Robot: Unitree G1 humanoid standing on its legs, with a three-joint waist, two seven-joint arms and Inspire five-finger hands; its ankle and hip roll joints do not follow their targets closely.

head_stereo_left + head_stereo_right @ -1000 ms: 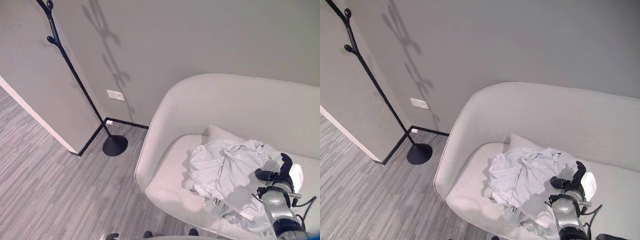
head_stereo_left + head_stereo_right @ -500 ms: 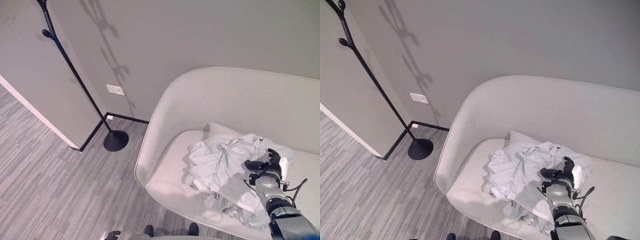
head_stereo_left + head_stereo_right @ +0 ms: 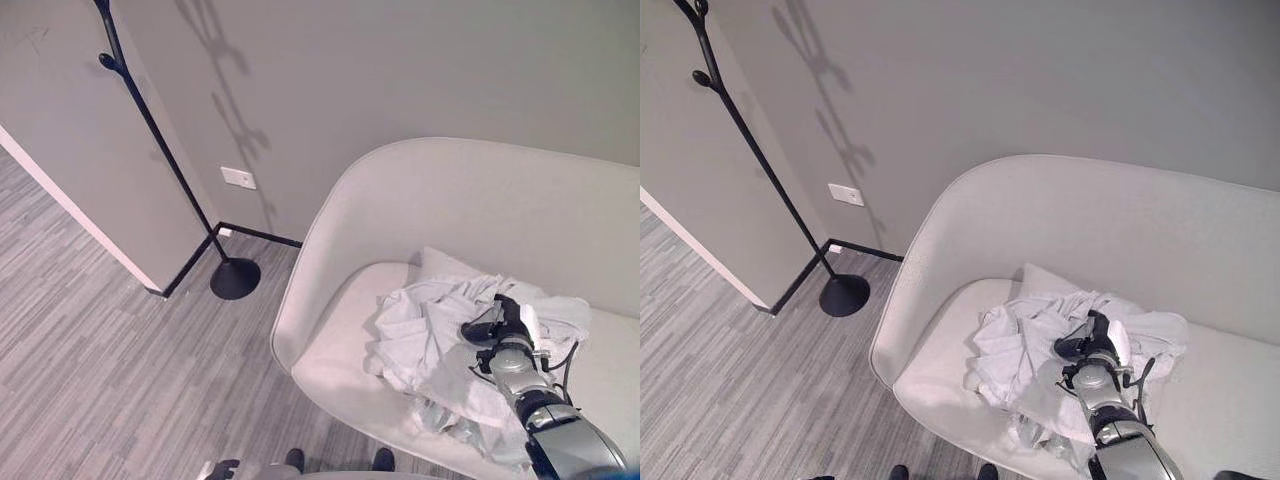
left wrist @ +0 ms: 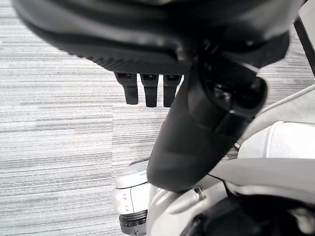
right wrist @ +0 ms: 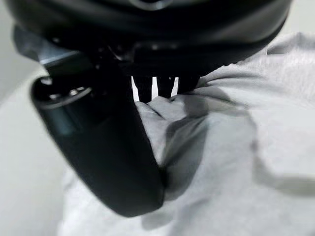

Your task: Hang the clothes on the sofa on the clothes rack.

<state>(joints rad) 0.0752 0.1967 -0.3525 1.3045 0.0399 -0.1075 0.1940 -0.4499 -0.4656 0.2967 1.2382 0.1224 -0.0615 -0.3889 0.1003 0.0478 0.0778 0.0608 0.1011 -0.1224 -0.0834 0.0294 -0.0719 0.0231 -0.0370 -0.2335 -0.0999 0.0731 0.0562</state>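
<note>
While the black clothes rack [image 3: 165, 160] stands on the floor at left, the pale garment [image 3: 440, 335] lies crumpled on the sofa [image 3: 420, 200]. The right hand [image 3: 497, 322] rests atop it, fingers [image 5: 157, 88] straight, thumb spread, grasping nothing. The left hand [image 4: 197, 123] hangs relaxed.

no readable text, no labels, no numbers, no signs
</note>
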